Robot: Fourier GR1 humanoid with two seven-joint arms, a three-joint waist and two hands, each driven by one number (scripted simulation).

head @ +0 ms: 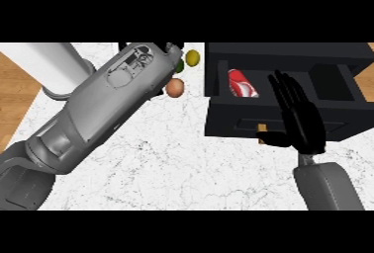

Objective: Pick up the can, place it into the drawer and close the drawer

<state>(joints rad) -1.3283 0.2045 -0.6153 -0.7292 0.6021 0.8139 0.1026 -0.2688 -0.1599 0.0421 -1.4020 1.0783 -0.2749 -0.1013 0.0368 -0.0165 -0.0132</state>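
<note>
Kitchen, as I read it: white marble-patterned bench, black open drawer unit, brown egg-shaped item and yellow-green lemon-like fruit, wooden floor.

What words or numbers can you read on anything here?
None can be read.
The red can lying in the open black drawer has a white mark on its side, too blurred to read.
The two hands, the egg and the yellow fruit show no writing.
</note>
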